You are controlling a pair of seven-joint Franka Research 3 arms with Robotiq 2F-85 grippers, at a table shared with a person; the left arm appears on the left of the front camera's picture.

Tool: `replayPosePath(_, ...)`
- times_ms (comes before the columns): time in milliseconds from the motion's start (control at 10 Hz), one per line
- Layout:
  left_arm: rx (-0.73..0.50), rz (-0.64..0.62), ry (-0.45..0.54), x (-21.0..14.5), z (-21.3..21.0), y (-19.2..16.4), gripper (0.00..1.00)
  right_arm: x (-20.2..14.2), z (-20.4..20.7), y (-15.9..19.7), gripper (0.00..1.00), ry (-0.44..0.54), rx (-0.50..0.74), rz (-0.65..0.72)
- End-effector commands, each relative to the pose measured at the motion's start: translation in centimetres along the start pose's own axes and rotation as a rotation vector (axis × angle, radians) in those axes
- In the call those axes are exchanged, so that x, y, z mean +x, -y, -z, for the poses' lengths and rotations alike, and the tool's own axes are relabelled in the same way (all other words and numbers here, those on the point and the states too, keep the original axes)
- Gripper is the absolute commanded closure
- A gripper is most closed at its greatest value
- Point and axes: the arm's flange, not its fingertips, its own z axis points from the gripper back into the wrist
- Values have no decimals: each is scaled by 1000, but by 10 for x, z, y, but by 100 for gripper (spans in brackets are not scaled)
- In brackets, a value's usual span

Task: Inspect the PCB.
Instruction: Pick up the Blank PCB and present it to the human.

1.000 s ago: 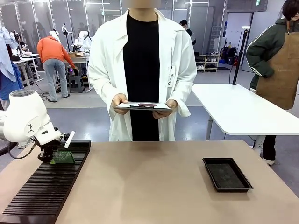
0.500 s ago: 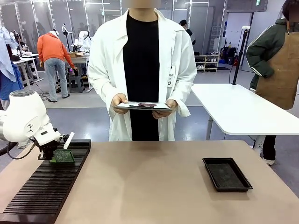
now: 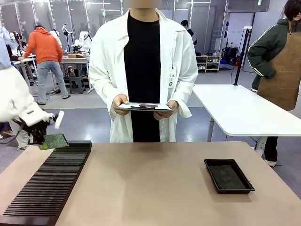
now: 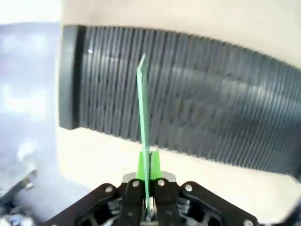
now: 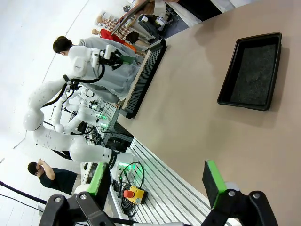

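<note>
PCB: I am gripping it in my left jaws, clear of the slotted rack, right jaws standing wide and empty; inspection apparently pending.

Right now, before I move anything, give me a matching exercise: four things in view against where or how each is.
1 PCB
2 black tray
3 clipboard
4 right fingers

A open, holding nothing
B in the person's hands
C clamped in the left fingers, clear of the slotted rack
D on the table, at the robot's right

Pairs: 1-C; 2-D; 3-B; 4-A
</note>
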Motion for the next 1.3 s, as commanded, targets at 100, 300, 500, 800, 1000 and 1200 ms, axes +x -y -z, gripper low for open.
replayPosePath(100, -283, -296, 281, -26, -17, 8, 100, 2, 0, -1, 0, 17, 11, -8)
replayPosePath(300, -422, -448, 565, -37, -10, 17, 100, 2, 0, -1, 0, 17, 11, -8)
replayPosePath(500, -563, -627, 739, -31, 24, 21, 100, 2, 0, -1, 0, 17, 11, -8)
replayPosePath(800, -658, -793, 841, -16, 48, 28, 100, 2, 0, -1, 0, 17, 11, -8)
replayPosePath(1000, -665, -746, 835, -22, 57, 30, 100, 2, 0, -1, 0, 17, 11, -8)
replayPosePath(1200, -665, -746, 835, -22, 57, 30, 100, 2, 0, -1, 0, 17, 11, -8)
